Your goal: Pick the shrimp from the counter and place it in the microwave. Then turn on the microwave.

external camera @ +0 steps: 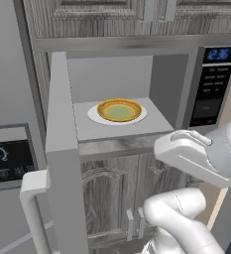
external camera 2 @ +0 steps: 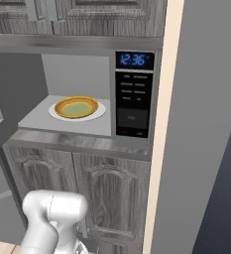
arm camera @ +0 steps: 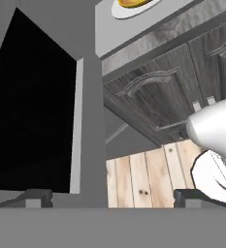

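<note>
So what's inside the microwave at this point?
The microwave stands open. Inside, a yellow bowl sits on a white plate on the cavity floor. There is no shrimp in the bowl: it is empty, and its plain pale green bottom is in open view.

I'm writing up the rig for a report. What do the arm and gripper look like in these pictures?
The arm is glossy white, built of rounded, bulbous links with smooth shells; a thin raised outline marks one link's cover. No cables or labels show. In the right base view a white rounded joint rises from below. The gripper has two small dark, blocky finger tips with pale grey pads.
</note>
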